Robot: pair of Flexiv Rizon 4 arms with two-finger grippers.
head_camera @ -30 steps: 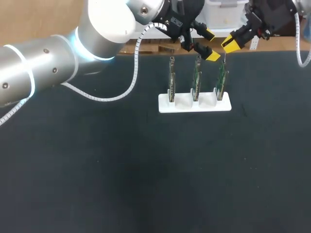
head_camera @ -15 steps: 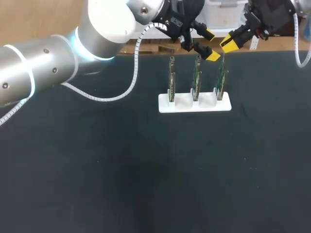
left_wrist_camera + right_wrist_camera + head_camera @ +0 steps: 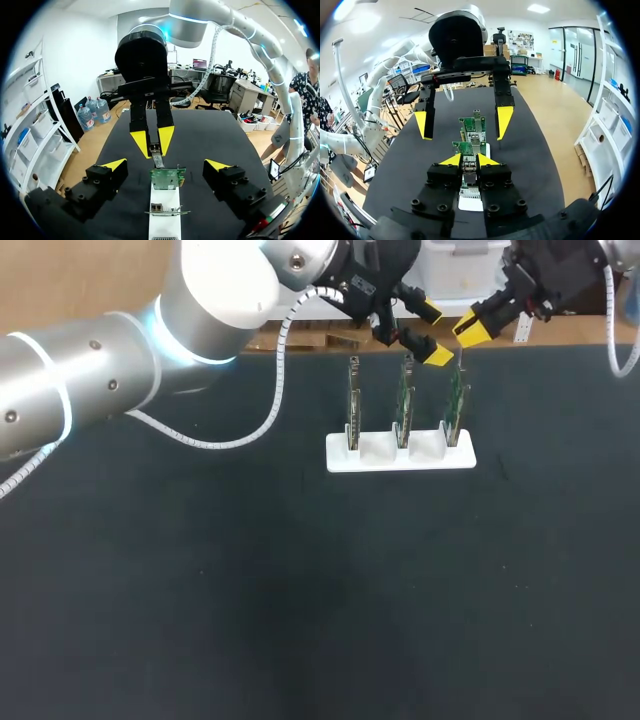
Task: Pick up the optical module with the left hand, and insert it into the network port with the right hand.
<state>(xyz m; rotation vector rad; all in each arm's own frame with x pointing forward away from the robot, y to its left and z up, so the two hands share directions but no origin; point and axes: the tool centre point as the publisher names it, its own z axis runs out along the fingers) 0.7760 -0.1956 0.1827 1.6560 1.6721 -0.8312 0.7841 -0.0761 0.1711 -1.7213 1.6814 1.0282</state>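
Silvery module [image 3: 158, 160] — in right end effector [image 3: 469, 160]

Metal optical module [image 3: 158, 160], matt black table [image 3: 250, 590], glossy white holder [image 3: 400, 458]

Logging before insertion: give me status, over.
Left gripper open, hovering close by. Right gripper shut on optical module, over end card in white stand. Nothing between module and card.

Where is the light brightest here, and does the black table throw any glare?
Head view: brightest on the left arm's white shell and glowing ring; the table shows no glare, hardly a shadow by the white holder. Left wrist view: the right arm's ring glows too; the right end effector, shut on the optical module, shows bright yellow tips.
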